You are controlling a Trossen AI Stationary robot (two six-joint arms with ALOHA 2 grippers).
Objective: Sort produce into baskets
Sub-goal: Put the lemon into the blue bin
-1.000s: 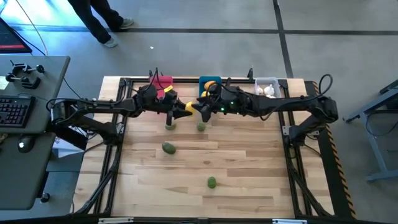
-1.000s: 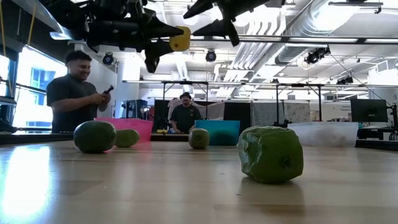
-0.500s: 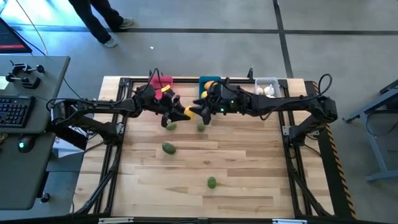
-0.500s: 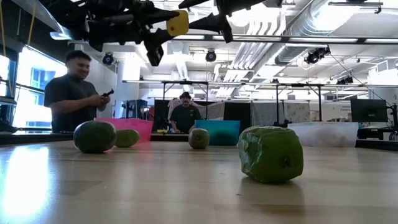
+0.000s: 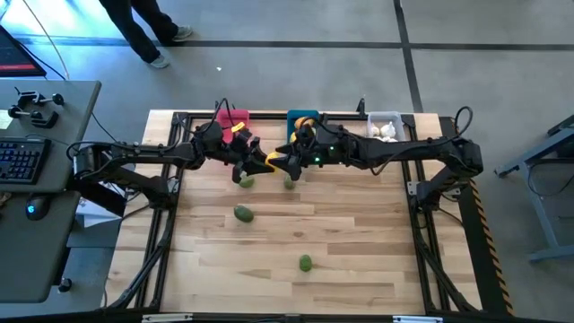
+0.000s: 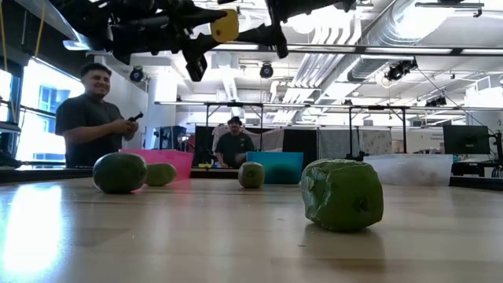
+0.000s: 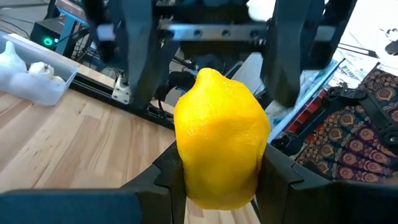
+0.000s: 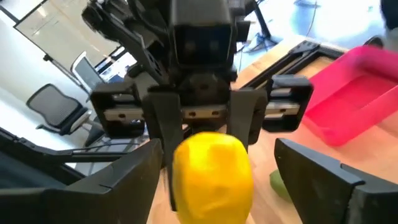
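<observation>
- High view is showing me both arms meeting nose to nose over the upper middle of the table (image 5: 359,260), with a yellow lemon (image 5: 271,160) hanging in the air between them.
- I am reading the left tool (image 5: 265,161) as clamped on the lemon; in the left wrist view its dark fingers (image 7: 168,171) are pressing both flanks of the lemon (image 7: 221,146), whose pointed end is facing away from the wrist.
- I am seeing the right tool (image 5: 289,162) spread wide just beside the fruit; in the right wrist view its two fingers (image 8: 314,174) are standing apart on either side of the lemon (image 8: 211,168), not touching it.
- So the coming move is turning on a hand-over, I judge: the lemon's long axis is running along the line between the two wrists, and the right tool is flanking it.
- The lemon is looking like glossy dimpled plastic, oval, firm enough to hold under a pinch.
- Baskets are sitting along the upper edge: pink basket (image 5: 239,117), blue basket (image 5: 301,117), pale basket (image 5: 386,118) with white pieces inside.
- Four dull green produce pieces are lying loose on the wooden table, one at lower centre (image 5: 306,263); the near one in the low view (image 6: 342,195) is lumpy and matte.
</observation>
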